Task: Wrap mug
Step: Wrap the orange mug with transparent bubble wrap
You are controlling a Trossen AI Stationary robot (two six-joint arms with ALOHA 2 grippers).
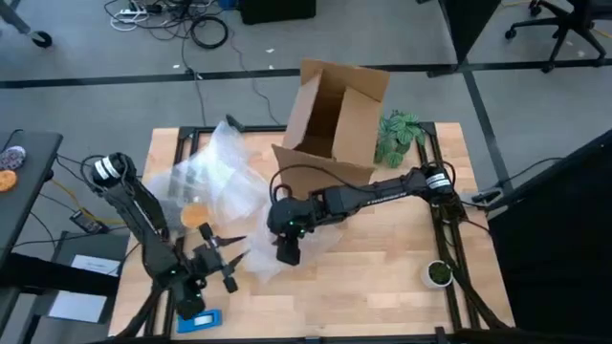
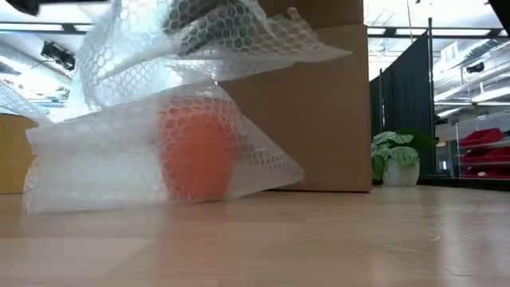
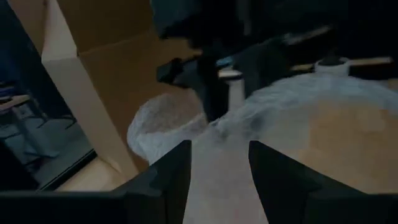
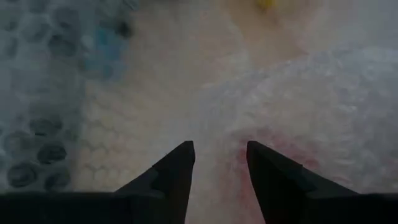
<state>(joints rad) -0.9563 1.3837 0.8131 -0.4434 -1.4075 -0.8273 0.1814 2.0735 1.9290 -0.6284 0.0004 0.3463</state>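
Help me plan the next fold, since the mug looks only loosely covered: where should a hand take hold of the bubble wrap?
Probably the loose flap of the bubble wrap rising above the mug, taken from above. It stands free, while the lower layer lies draped over the mug on the table.

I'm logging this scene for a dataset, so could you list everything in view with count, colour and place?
mug: one, orange, on the table under the bubble wrap.
bubble wrap: one clear crumpled sheet, left-centre of the table, draped over the mug.
cardboard box: one, brown, open, at the table's far edge.
plant: one, green leaves, right of the box.
small round object: one, dark green with white rim, near the table's right edge.
blue object: one, at the near left edge.
table: one, light wood.
left pincer: open, beside the wrap's near edge.
right pincer: open, pointing down over the wrap.
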